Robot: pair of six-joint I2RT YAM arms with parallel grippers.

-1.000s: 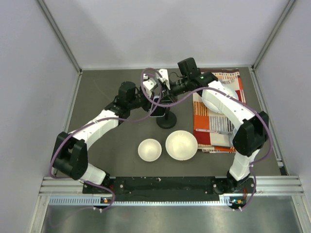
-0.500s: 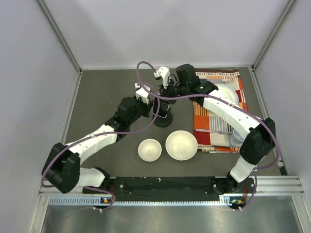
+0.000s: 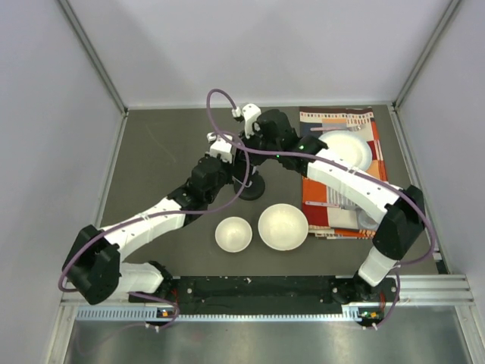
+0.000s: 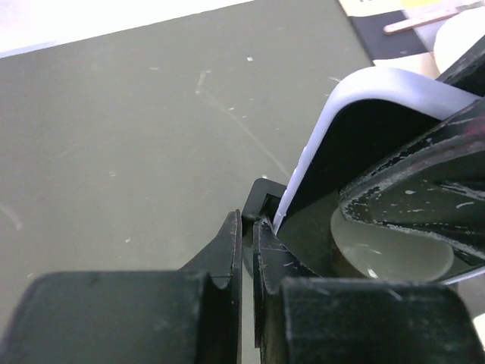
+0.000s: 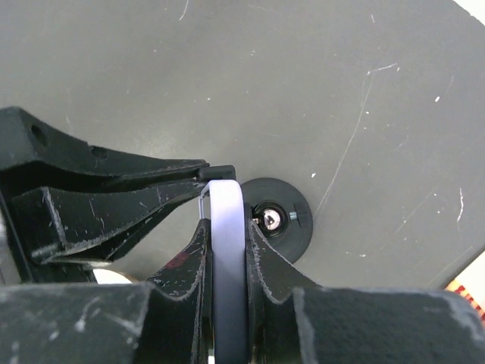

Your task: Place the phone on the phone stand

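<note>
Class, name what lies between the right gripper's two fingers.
The phone, edge-on, clamped by the right gripper; the right wrist view shows it.

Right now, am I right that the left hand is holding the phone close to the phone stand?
Not quite: the right hand is holding the phone close to the phone stand. The right wrist view shows the phone's pale rim clamped in it.
</note>
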